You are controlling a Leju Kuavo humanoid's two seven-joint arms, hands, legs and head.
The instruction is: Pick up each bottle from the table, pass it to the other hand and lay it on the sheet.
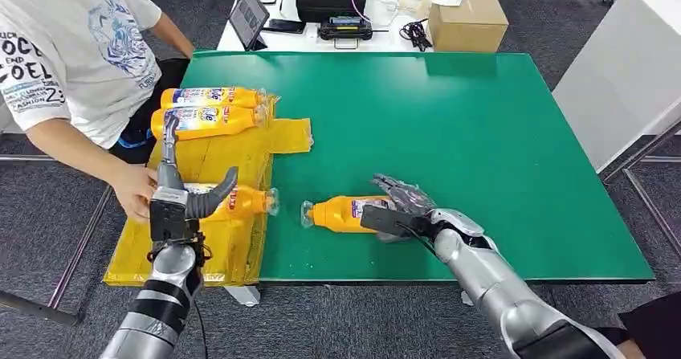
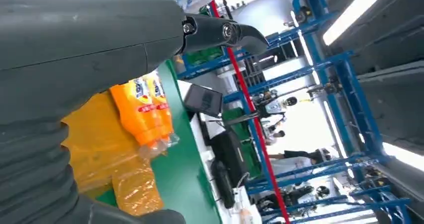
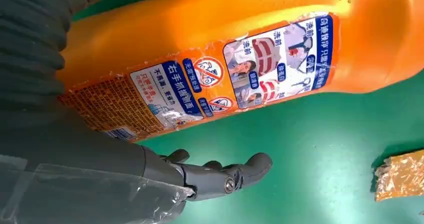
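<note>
Head view: bright, even overhead light, soft short shadows under the bottle [image 1: 345, 214] and right hand [image 1: 401, 202] on the green counter [image 1: 482, 134]; mild sheen on the far part of the counter. Focus sharp, slight softness in compression. Left wrist view: ceiling light strips [image 2: 350, 13] blown out, window area overexposed, background slightly soft, left hand [image 2: 75, 48] close and dark. Right wrist view: label [image 3: 210, 78] crisp, soft highlight on orange plastic.

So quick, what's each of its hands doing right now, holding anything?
Left hand: open, fingers spread above the yellow sheet, holding nothing.
Right hand: at the bottle on the green table; whether it grips it cannot be told.
</note>
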